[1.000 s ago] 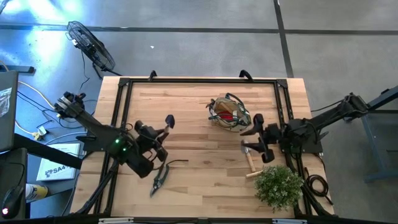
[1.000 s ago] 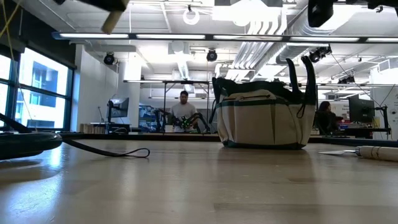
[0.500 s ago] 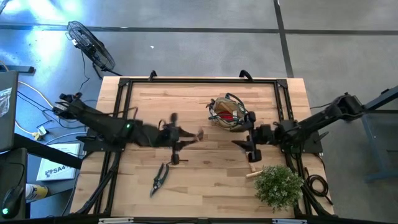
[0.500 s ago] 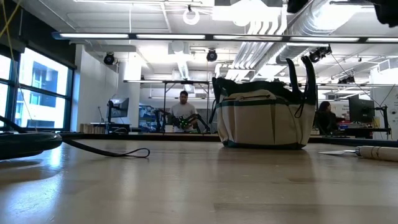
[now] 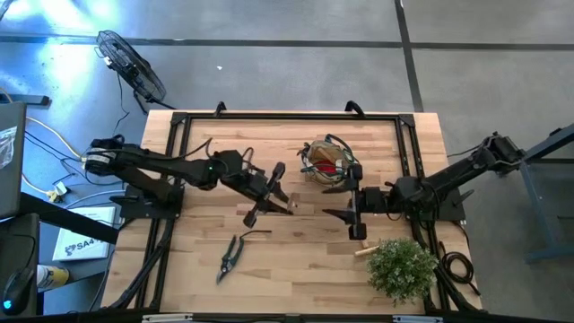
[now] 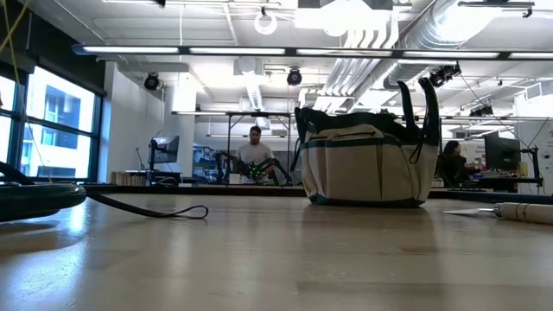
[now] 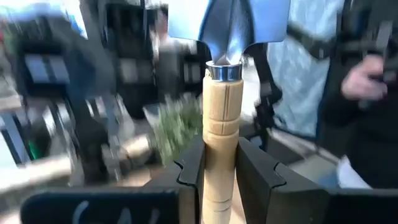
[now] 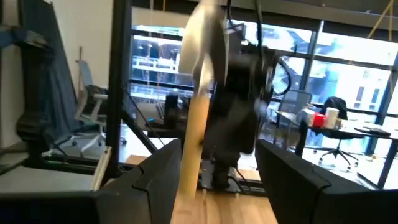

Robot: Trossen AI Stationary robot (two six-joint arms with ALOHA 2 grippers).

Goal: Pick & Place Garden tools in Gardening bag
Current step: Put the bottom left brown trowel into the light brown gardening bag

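Trowel point(image 7: 222, 118) is up in your left gripper point(image 5: 271, 193), jaws clamped on its pale wooden handle with the metal blade pointing out ahead, and it hangs over the middle of the surface point(image 5: 269, 260), just left of the gardening bag point(image 5: 330, 163). Your right gripper point(image 5: 352, 215) faces it from the other side, just below the bag, jaws standing apart with nothing between them; through its wrist view you see the trowel and the left arm straight ahead. You've got 1 pair of pruning shears point(image 5: 230, 254) lying flat on the wood nearer the front edge, well apart from the bag. A 2nd trowel's handle point(image 5: 363, 251) peeks out beside the bushy plant point(image 5: 401, 267) at the front right. The bag sits upright, loop handles up, something red showing inside.
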